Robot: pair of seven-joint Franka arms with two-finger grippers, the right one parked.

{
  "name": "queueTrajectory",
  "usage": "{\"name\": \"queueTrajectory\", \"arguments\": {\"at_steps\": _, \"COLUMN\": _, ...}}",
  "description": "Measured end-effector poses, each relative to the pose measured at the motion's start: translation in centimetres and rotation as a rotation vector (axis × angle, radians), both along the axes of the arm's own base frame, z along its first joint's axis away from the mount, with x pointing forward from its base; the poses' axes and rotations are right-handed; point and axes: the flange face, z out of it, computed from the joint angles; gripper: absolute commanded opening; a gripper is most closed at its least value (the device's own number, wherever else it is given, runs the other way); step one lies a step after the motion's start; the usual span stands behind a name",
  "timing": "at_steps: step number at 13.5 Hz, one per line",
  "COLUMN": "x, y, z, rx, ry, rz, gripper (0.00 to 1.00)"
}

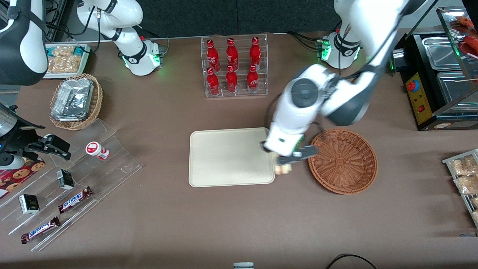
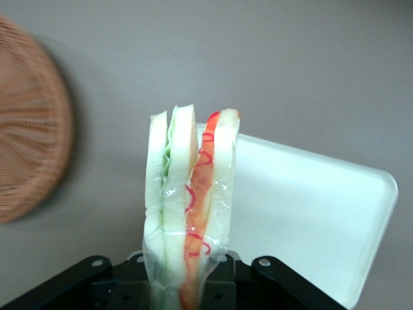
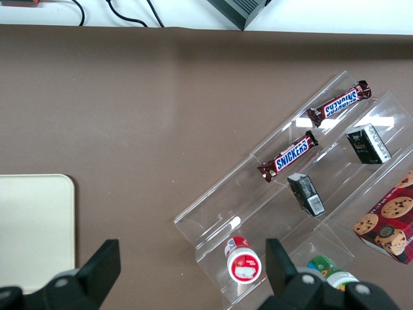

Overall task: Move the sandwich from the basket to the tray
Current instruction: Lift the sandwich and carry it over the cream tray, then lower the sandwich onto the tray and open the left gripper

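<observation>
My left gripper (image 1: 285, 164) hangs over the gap between the tray (image 1: 224, 158) and the basket (image 1: 343, 160), shut on the sandwich (image 1: 283, 169). In the wrist view the sandwich (image 2: 190, 206) stands between the gripper's (image 2: 187, 294) jaws, wrapped in clear film, pale bread with green and orange-red layers. The reddish-brown wicker basket (image 2: 29, 161) lies to one side of it with nothing in it, and the cream tray (image 2: 310, 226) lies just past the sandwich's tip. The tray is bare.
A clear rack of red bottles (image 1: 233, 67) stands farther from the front camera than the tray. Acrylic steps with snack bars (image 1: 74, 198) and a tan basket of foil containers (image 1: 74, 101) lie toward the parked arm's end. A black oven with metal trays (image 1: 440, 74) stands toward the working arm's end.
</observation>
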Motion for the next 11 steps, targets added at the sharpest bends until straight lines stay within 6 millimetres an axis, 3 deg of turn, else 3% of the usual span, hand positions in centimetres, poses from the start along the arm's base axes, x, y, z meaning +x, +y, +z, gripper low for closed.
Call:
{"name": "queueTrajectory", "arguments": {"at_steps": 4, "x": -1.1, "y": -7.0, "z": -6.9, "rx": -0.039, "ry": 0.032, "rz": -0.142, "gripper": 0.10}}
{"name": "queueTrajectory", "arguments": {"at_steps": 9, "x": -3.5, "y": -11.7, "z": -14.9, "rx": 0.004, "ry": 0.000, "rz": -0.240, "gripper": 0.10}}
{"name": "queueTrajectory", "arguments": {"at_steps": 10, "x": -4.1, "y": -12.3, "z": -16.4, "rx": 0.019, "ry": -0.012, "rz": -0.266, "gripper": 0.14}}
{"name": "queueTrajectory", "arguments": {"at_steps": 11, "x": -4.6, "y": -12.9, "z": -17.7, "rx": 0.027, "ry": -0.015, "rz": -0.282, "gripper": 0.26}}
